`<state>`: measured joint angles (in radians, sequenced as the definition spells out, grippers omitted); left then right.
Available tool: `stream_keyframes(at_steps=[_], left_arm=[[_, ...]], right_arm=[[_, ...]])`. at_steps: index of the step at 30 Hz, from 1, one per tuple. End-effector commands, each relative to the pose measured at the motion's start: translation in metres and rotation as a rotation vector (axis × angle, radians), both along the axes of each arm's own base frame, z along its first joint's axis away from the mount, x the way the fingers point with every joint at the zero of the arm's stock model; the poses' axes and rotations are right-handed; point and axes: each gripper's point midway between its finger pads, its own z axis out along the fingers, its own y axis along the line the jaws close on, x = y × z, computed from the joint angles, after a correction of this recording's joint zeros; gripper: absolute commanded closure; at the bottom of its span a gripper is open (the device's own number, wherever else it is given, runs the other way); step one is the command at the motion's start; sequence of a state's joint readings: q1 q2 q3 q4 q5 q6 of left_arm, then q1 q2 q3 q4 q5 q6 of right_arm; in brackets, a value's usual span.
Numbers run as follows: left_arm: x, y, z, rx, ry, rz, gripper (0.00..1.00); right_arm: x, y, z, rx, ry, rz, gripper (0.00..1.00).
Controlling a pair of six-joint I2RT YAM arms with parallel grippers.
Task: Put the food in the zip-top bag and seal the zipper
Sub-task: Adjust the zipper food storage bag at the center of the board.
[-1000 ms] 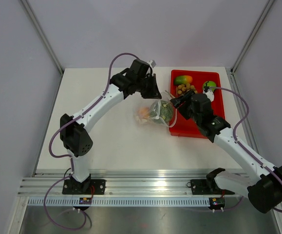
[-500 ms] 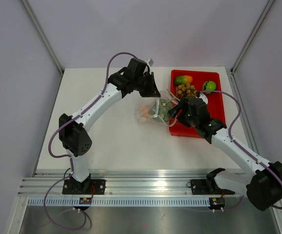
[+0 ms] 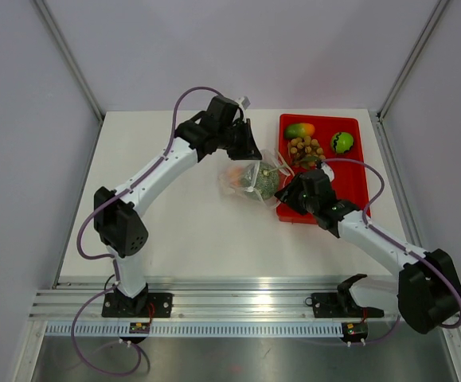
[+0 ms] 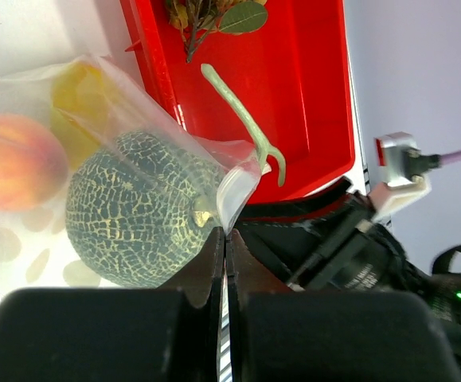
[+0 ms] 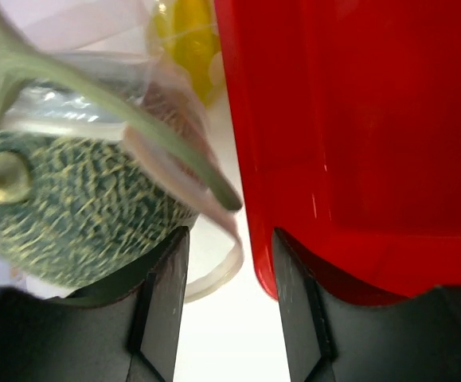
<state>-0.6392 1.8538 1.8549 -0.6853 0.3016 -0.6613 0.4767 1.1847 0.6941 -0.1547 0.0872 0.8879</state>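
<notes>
Left claw [image 4: 224, 248]: clenched on the mouth edge of the zip-top bag [image 3: 250, 181], a thin clear strip pinched between its fingers. The bag lies on the tabletop [image 3: 174, 215], just beside the near left corner of the red tray [image 5: 357, 119]. Inside the bag: melon [image 4: 138, 211], orange-peach fruit [image 4: 11, 159], yellow piece [image 4: 79, 95]. The melon's stem protrudes over the tray.

Right claw [image 5: 224, 306]: released, fingers apart, low at the bag's mouth beside the tray rim.

In the tray: mango [image 3: 298, 130], small watermelon [image 3: 341, 142], longan cluster [image 3: 304, 148].

text: none readable | labels: none | numbers: none | signs: none
</notes>
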Motion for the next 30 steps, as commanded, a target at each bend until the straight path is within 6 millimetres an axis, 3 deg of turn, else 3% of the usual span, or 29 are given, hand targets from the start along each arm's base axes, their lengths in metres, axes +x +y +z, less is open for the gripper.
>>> stream_keyframes(at_steps=[1,6,7,8,9,10,11,12,13,15,16,17,18,21,22,23,27,30], left_arm=[[-0.003,-0.002,0.048,-0.113,-0.086,-0.015,1.00],[-0.003,0.004,0.054,-0.115,-0.093,-0.007,1.00],[-0.003,0.006,0.055,-0.115,-0.096,-0.005,1.00],[-0.004,0.008,0.058,-0.116,-0.101,-0.003,1.00],[-0.003,0.010,0.059,-0.115,-0.104,0.002,1.00],[-0.002,0.012,0.059,-0.111,-0.106,0.008,1.00],[0.000,0.016,0.061,-0.105,-0.120,0.017,1.00],[0.003,0.023,0.062,-0.098,-0.124,0.031,1.00],[0.008,0.029,0.066,-0.092,-0.141,0.037,1.00],[0.018,0.049,0.069,-0.060,-0.144,0.072,1.00],[0.023,0.056,0.085,-0.062,-0.178,0.084,1.00],[0.028,0.067,0.092,-0.038,-0.209,0.102,1.00],[0.030,0.081,0.098,-0.025,-0.215,0.125,1.00],[0.033,0.100,0.106,0.008,-0.254,0.157,1.00],[0.029,0.104,0.107,0.016,-0.261,0.164,1.00],[0.029,0.103,0.090,0.026,-0.234,0.162,1.00],[0.022,0.097,0.038,0.034,-0.129,0.141,1.00],[0.016,0.093,0.031,0.035,-0.104,0.119,1.00]], right_arm=[[0.013,0.009,-0.006,0.041,-0.010,-0.003,0.48],[0.020,0.013,-0.018,0.033,0.004,-0.003,0.56],[0.027,0.017,-0.009,0.050,-0.033,0.005,0.58],[0.029,0.018,-0.006,0.047,-0.046,0.013,0.64],[0.030,0.021,0.001,0.057,-0.058,0.026,0.83],[0.034,0.023,0.011,0.062,-0.081,0.032,0.94],[0.035,0.023,0.017,0.049,-0.093,0.045,1.00],[0.042,0.027,0.041,0.065,-0.145,0.057,1.00],[0.038,0.026,0.044,0.043,-0.125,0.071,1.00],[0.041,0.030,0.071,0.016,-0.170,0.123,1.00],[0.050,0.035,0.109,0.028,-0.237,0.137,1.00],[0.047,0.032,0.117,-0.007,-0.233,0.158,1.00],[0.047,0.039,0.148,0.018,-0.286,0.187,1.00],[0.046,0.039,0.166,0.010,-0.317,0.209,1.00],[0.047,0.039,0.163,0.004,-0.312,0.212,1.00],[0.049,0.039,0.155,-0.013,-0.299,0.216,1.00],[0.066,0.048,0.077,-0.110,-0.099,0.252,1.00],[0.069,0.057,0.070,-0.099,-0.069,0.287,1.00]])
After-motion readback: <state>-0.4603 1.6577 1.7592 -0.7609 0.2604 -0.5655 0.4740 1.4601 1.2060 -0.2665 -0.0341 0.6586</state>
